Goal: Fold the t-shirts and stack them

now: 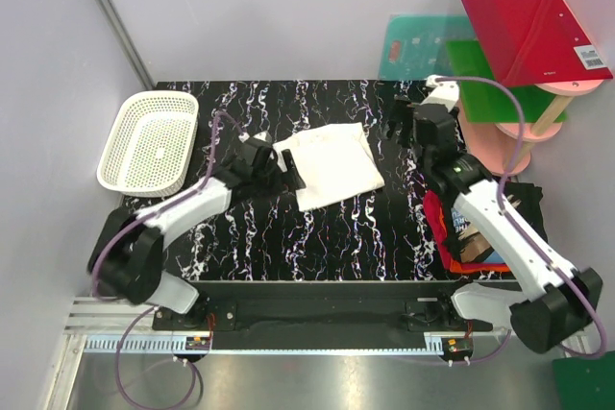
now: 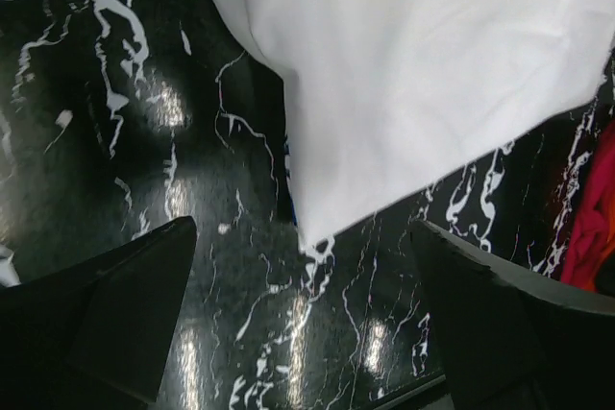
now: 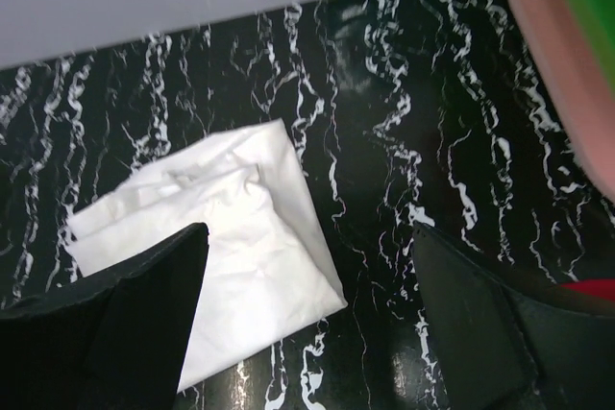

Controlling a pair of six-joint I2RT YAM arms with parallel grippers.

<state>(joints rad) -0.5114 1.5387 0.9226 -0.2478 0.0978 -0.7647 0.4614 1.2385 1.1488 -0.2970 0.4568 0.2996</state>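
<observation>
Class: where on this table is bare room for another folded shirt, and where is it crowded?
Bare: table between white shirt and front edge; also the strip behind the shirt. Crowded: right side, shirt pile under the right arm; left gripper at the shirt's corner.

Nothing legible — just a barcode sticker [image 1: 593,58] on red board [image 1: 528,34].
</observation>
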